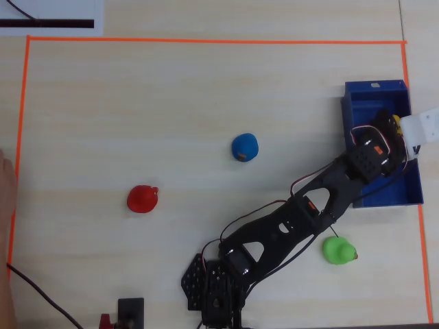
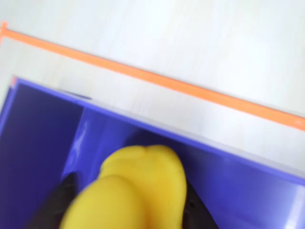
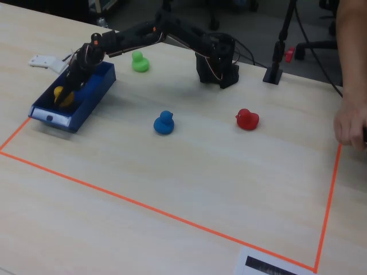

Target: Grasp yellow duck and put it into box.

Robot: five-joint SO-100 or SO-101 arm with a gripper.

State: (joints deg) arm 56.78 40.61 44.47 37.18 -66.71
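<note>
I've got the gripper [image 3: 64,96] opening around the yellow duck [image 2: 128,191]. It's inside the box [image 3: 86,97].

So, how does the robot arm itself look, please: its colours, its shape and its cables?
The arm is matte black, built of blocky segments with open cut-outs in the links. Thin red, black and white cables loop along it. Small orange spots show at the joints. Its gripper has dark fingers.

Arm [image 1: 288,229]: black printed links with cut-out openings, black servos, thin red and white cables along links.
</note>
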